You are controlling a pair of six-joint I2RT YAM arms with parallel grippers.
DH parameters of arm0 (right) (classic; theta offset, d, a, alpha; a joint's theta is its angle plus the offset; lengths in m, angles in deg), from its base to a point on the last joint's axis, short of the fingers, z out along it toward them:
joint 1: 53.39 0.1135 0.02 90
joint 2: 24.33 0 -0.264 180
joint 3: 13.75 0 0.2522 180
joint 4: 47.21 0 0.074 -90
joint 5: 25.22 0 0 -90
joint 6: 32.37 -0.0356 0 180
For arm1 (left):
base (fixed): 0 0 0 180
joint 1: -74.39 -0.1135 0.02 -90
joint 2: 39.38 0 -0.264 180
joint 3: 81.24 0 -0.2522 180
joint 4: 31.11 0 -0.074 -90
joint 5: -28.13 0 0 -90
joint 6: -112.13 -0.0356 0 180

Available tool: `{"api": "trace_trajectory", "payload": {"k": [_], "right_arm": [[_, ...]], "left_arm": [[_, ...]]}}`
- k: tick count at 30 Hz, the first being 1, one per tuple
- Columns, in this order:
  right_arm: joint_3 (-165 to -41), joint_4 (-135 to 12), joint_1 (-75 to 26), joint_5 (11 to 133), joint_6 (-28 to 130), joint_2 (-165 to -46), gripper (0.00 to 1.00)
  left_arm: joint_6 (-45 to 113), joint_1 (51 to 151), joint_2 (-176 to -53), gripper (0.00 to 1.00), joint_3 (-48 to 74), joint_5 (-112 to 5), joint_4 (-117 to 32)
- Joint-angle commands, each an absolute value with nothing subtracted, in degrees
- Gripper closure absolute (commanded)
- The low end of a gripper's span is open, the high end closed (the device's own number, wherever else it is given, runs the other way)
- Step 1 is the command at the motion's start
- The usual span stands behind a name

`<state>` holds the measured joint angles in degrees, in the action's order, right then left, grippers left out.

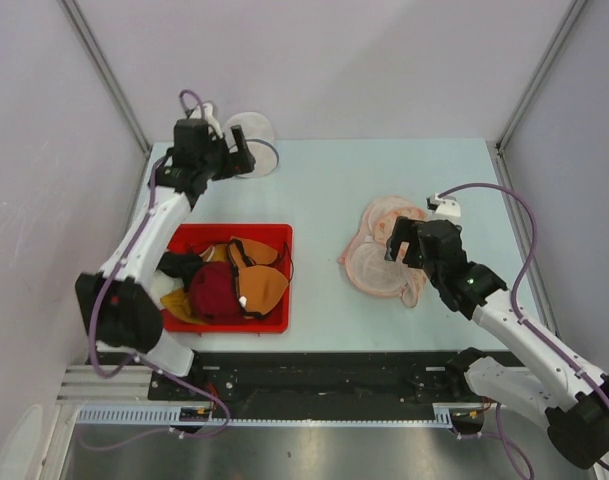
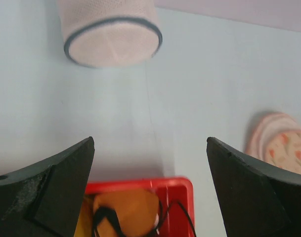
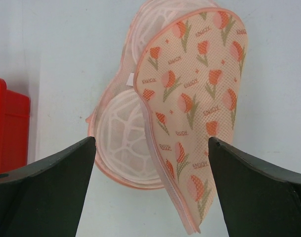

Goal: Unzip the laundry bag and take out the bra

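The laundry bag (image 1: 252, 133), a white mesh drum with a thin dark hoop rim, sits at the far edge of the table (image 1: 324, 190), toward the far left corner. In the left wrist view one hooped round end faces the camera, and the mesh has a faint pinkish cast. The bra cannot be made out through the mesh. The left end effector (image 1: 239, 157) is just beside the bag on its near side, apart from it. Its fingers are spread wide with nothing between them.

A red bin (image 1: 274, 238) stands by the near edge on the left half of the table. It holds an orange bra (image 1: 259, 285), a maroon bra (image 1: 214, 292) and a black bra (image 1: 179, 266).

On the right half of the table, about midway between the far and near edges, lies a pinkish mesh bag (image 1: 369, 265) with a tulip-print flap and a white lattice showing inside. The right end effector (image 1: 402, 242) hangs over it with its fingers wide apart and gripping nothing. It does not touch the bag.
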<state>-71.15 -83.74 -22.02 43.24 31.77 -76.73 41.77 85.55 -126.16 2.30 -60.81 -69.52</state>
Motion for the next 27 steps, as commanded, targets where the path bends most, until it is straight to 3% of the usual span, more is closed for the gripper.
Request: {"api": "trace_trajectory", "payload": {"k": [1, 15, 20, 22, 23, 24, 26, 27], "right_arm": [[-73.5, -79.2, -22.0, 43.8, 30.7, -78.3, 0.0], [-74.4, -78.6, -23.2, 42.3, 31.1, -82.9, 0.0], [-75.0, -77.8, -23.9, 43.3, 31.6, -85.5, 0.0], [-75.5, -77.9, -24.0, 43.2, 31.2, -86.3, 0.0], [-75.6, -77.8, -24.0, 43.2, 30.9, -86.3, 0.0], [-75.8, -77.8, -23.9, 43.2, 30.8, -86.1, 0.0], [-75.8, -77.7, -23.9, 43.3, 30.7, -85.9, 0.0], [-75.8, -77.6, -23.9, 43.5, 30.7, -85.8, 0.0]], "left_arm": [[29.3, 88.1, -135.7, 0.0, -8.8, -66.7, -70.5], [7.4, 88.6, -164.2, 0.0, -33.1, -79.2, -64.9], [7.6, 88.3, -172.0, 0.0, -38.6, -74.1, -63.5], [9.9, 88.1, -173.9, 0.19, -40.6, -72.7, -65.2], [10.9, 88.0, -173.9, 0.33, -41.4, -72.6, -65.6], [12.7, 88.0, -173.6, 0.59, -41.6, -72.5, -66.1], [14.4, 88.0, -171.1, 0.79, -41.2, -71.4, -67.5], [17.0, 88.2, -169.7, 0.98, -41.0, -71.2, -68.2]]}}
